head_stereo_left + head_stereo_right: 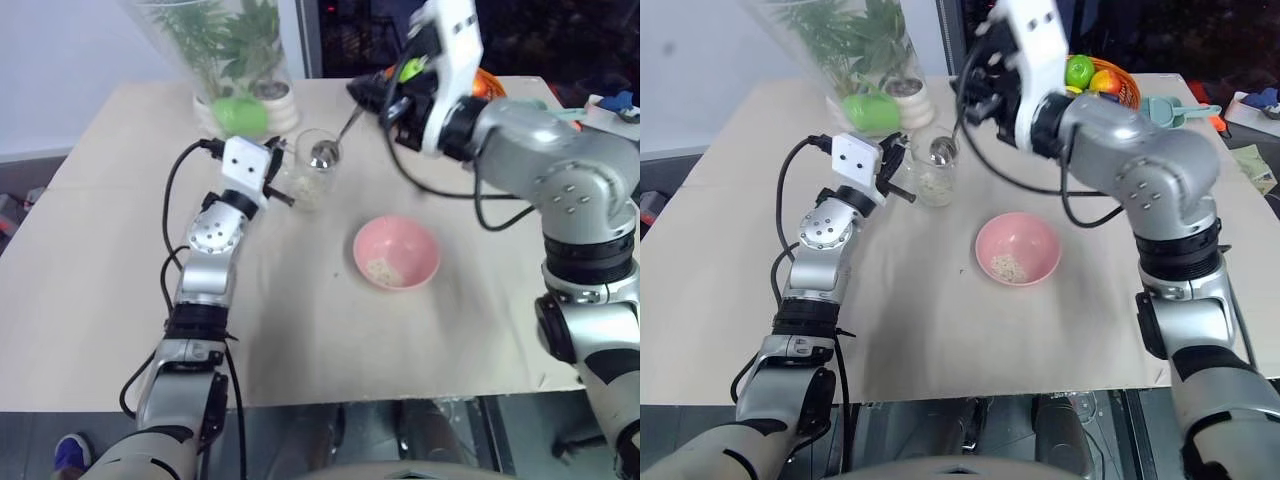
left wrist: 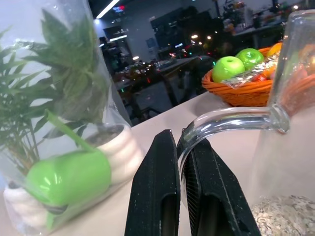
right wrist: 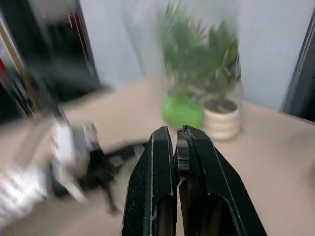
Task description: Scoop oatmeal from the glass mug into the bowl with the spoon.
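**Spotter:** Start at your left. What have you got?

**Operator:** Far left on the pale bench (image 1: 300,330), a green plant in a clear wrapping (image 1: 225,50), not part of my job. Next, my left claw (image 1: 272,180), its two black fingers clamped on the curved handle of the small clear glass mug (image 1: 308,178). The mug is held upright above the bench with pale beige oatmeal flakes (image 2: 283,219) heaped in its bottom.

**Spotter:** And the spoon?

**Operator:** The slim silver metal spoon (image 1: 335,140) is pinched at its handle end in my right claw (image 1: 372,95), fingers together on it. Its long axis slants down and to my left from that claw, so the oval head sits at the mug's mouth, just at the rim. I can't tell whether it carries any flakes.

**Spotter:** So what does the next move turn on?

**Operator:** My guess is that it turns on that slant. The head is below and left of the right claw, lined up over the mug opening, so I'd judge a dip along the handle's own line reaches the oatmeal. The small round pink bowl (image 1: 396,252) sits on the bench to the right of the mug and nearer me, clearly apart from it, with a little patch of flakes inside. The right arm is the nearer one to it.

**Spotter:** Any writing or labels?

**Operator:** None I can read. Beyond the right arm there's an orange woven basket with green apples (image 2: 236,81).
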Controlling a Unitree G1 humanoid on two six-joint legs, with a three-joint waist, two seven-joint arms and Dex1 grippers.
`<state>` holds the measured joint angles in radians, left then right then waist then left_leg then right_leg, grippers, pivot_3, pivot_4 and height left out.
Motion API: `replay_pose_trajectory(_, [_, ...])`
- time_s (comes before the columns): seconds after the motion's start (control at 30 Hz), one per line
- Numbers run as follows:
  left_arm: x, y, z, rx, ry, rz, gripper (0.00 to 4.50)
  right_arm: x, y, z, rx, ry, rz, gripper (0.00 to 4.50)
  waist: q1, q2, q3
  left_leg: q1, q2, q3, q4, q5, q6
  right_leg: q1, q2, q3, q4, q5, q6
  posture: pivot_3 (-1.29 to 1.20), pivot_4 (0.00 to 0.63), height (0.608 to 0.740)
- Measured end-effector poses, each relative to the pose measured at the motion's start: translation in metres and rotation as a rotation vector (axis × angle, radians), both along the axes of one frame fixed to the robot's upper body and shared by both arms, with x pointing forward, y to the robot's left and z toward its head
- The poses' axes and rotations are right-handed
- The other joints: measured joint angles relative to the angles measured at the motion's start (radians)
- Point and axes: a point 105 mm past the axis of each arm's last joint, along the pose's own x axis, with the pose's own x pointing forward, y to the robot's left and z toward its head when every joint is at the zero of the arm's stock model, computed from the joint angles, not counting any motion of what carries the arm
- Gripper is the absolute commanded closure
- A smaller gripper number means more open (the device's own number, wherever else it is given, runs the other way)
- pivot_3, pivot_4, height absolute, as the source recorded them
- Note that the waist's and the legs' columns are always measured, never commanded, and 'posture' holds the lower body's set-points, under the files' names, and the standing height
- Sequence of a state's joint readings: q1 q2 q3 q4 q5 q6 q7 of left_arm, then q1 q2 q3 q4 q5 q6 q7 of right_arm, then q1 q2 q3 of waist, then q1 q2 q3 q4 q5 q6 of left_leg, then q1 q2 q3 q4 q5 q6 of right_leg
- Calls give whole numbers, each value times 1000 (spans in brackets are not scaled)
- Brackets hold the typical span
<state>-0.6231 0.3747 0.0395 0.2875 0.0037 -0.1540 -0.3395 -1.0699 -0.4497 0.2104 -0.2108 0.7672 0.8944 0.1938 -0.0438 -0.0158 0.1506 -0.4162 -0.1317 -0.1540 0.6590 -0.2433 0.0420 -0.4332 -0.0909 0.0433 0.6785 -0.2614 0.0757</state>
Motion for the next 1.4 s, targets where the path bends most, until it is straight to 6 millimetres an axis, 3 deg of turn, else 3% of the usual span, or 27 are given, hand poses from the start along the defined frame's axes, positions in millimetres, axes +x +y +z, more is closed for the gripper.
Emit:
replay_pose_trajectory(0.13, [-6,-11,9,36,-58,-25,4401,8,8,-20,-58,-7,-4,4500,-1,0,0,0,0,0,1,0,0,0,0,0,1,0,0,0,150,740])
replay_pose_trajectory(0.33, [-8,-16,6,79,-77,-20,4401,14,16,-34,64,174,34,4500,0,0,0,0,0,0,3,0,0,1,0,0,1,0,0,0,150,740])
replay_pose_trajectory(0.77, [-4,-13,-12,123,-56,2,4401,31,-37,-17,484,523,-65,4500,-1,1,0,0,-1,-1,4,0,0,1,0,-1,2,0,0,0,150,740])
replay_pose_trajectory(1.1, [1,-16,-22,147,-17,-10,4401,33,-59,-17,598,599,-133,4500,-1,1,0,0,-1,-1,4,0,0,1,0,0,3,0,0,0,150,740])
replay_pose_trajectory(1.4, [2,-26,-28,181,1,-62,4401,32,-79,-32,658,660,-197,4500,-3,1,-1,0,-1,0,4,0,0,1,0,0,3,0,0,0,150,740])
